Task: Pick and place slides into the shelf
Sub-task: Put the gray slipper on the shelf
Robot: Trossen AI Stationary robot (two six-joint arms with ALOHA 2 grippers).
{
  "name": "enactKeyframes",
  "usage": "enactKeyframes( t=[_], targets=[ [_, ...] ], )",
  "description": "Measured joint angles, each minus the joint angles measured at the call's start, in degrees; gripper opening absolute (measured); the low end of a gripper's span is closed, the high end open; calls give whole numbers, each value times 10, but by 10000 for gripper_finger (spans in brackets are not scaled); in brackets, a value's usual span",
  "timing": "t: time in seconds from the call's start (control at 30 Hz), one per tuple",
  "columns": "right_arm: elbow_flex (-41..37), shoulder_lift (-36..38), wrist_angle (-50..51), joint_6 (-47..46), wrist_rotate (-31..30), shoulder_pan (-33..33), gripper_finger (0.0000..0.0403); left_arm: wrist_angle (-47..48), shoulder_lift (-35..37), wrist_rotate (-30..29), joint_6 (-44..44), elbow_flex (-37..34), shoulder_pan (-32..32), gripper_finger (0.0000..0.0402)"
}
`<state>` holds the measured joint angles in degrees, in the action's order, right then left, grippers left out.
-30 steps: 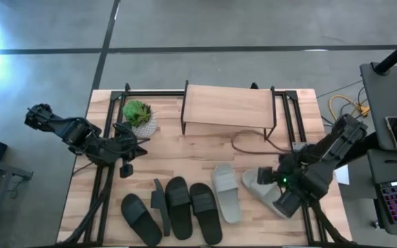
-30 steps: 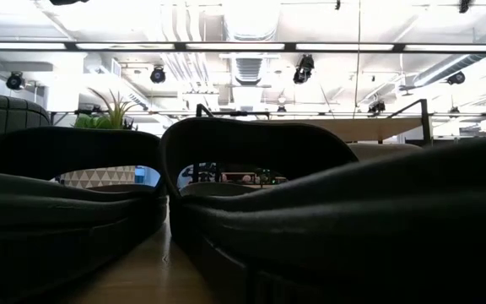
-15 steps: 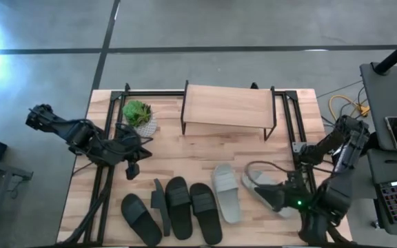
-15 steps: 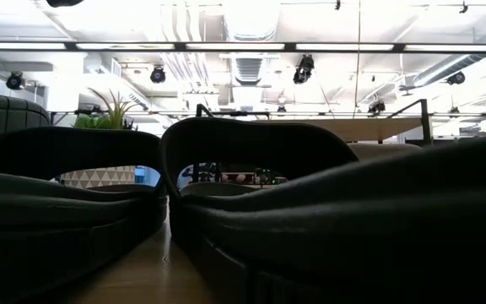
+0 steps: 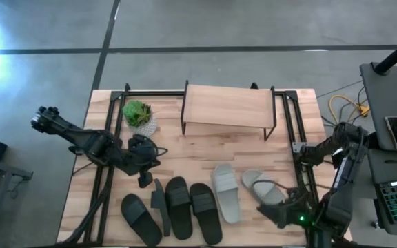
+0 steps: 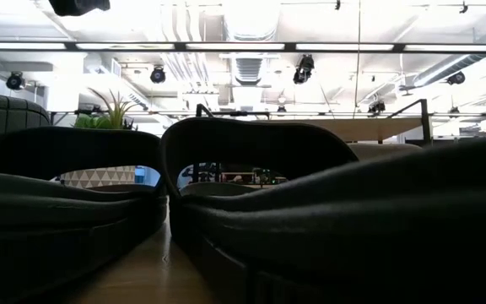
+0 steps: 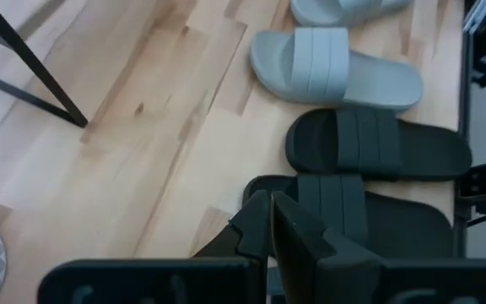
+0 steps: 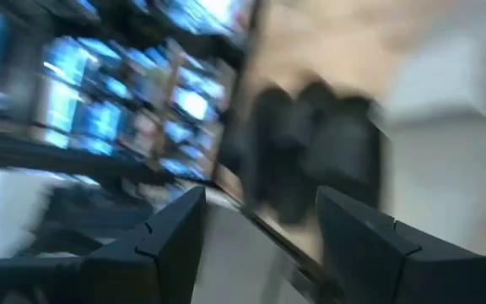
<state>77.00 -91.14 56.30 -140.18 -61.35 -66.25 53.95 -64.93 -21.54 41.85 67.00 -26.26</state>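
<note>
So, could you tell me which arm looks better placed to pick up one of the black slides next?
Probably the left: its gripper hovers, fingers shut, just by the black slides, which show in its wrist view. The right gripper, open, sits at the table's right edge nearer the grey slides.

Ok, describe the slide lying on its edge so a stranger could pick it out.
Start at the shelf at the table's far edge, then drop to the row of slides along the near edge. Between the leftmost black slide and the next black one stands a black slide tipped on its edge; the others lie flat.
</note>
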Motion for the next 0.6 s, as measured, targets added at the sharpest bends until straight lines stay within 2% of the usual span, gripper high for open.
enactKeyframes(
  t=[0.2,0.3,0.4,0.6],
  targets=[
    [-23,-57,-7,-10,200,-1,212,0,-27,0,-1,0,0,2],
    [-26,-87,23,-9,290,-1,212,0,-35,0,-1,0,0,2],
    [-27,-115,62,-15,300,1,212,-1,-40,1,0,0,0,2],
    [-27,-113,180,-14,295,43,212,-11,-49,10,0,6,0,2]
  ],
)
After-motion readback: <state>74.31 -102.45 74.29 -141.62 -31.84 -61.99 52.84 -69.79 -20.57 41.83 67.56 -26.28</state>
